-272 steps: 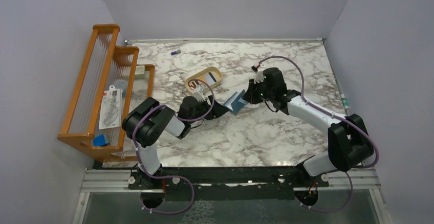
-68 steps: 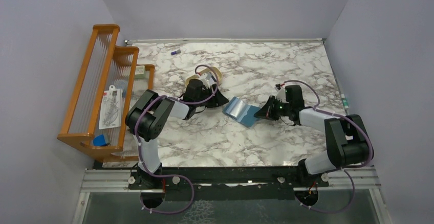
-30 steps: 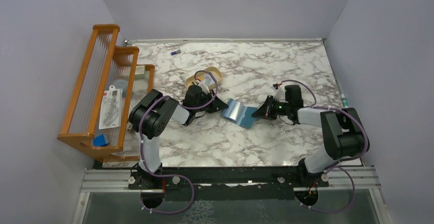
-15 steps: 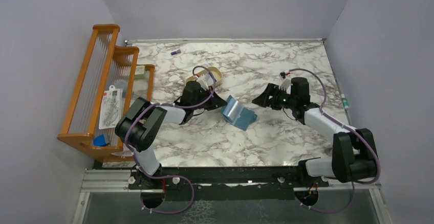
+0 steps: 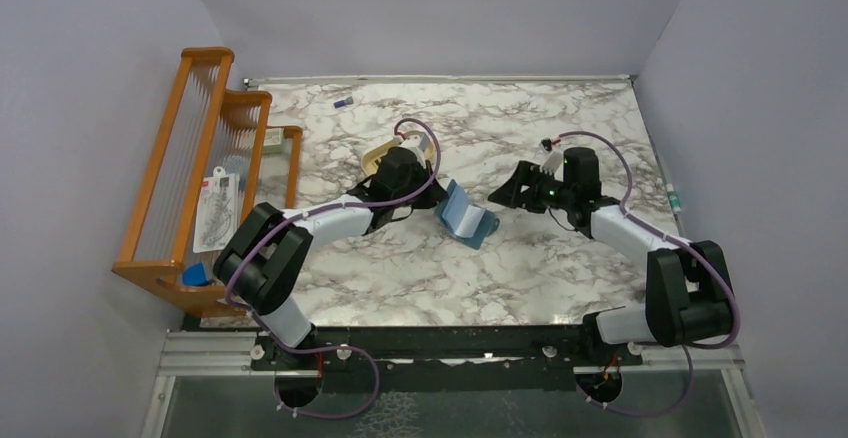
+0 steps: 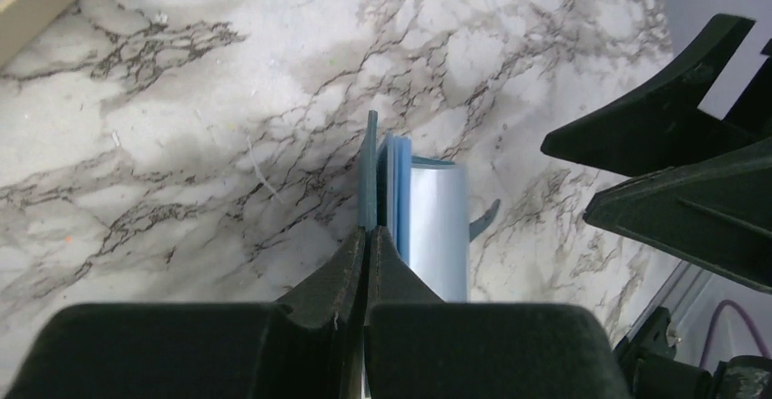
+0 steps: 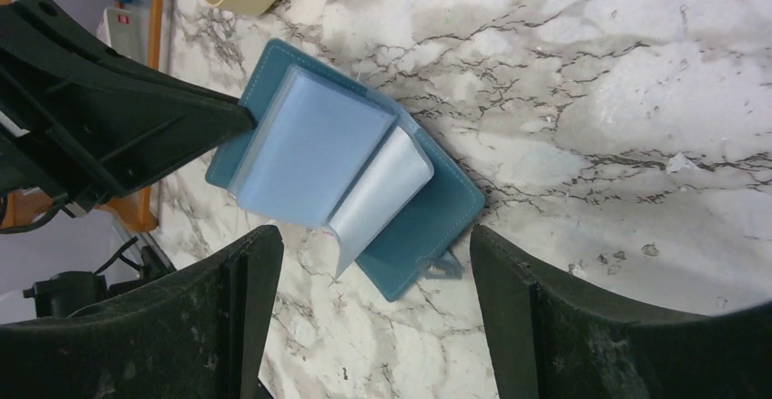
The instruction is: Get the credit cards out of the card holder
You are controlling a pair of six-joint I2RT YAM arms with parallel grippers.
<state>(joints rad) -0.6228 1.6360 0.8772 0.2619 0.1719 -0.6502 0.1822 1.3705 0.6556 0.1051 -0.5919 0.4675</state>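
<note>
The card holder (image 5: 466, 217), a teal bifold with pale blue pockets, is held open above the marble table (image 5: 560, 258). My left gripper (image 5: 432, 201) is shut on its left cover edge (image 6: 368, 167), tips (image 6: 366, 232) pressed together. The pale pockets (image 7: 309, 153) fan up from the teal cover (image 7: 441, 208), and its snap tab (image 7: 443, 267) points right. My right gripper (image 5: 502, 195) hovers just right of the holder, open (image 7: 373, 240), touching nothing. No credit cards show; the pockets hide whatever they hold.
A tan oval tray (image 5: 377, 156) sits behind my left arm, mostly covered by it. An orange wooden rack (image 5: 200, 178) with papers stands along the left wall. A small purple item (image 5: 343, 103) lies at the back left.
My right gripper has opened, let go of the card holder's right edge and drawn back a little. My left arm has reached further right, still gripping the holder.
</note>
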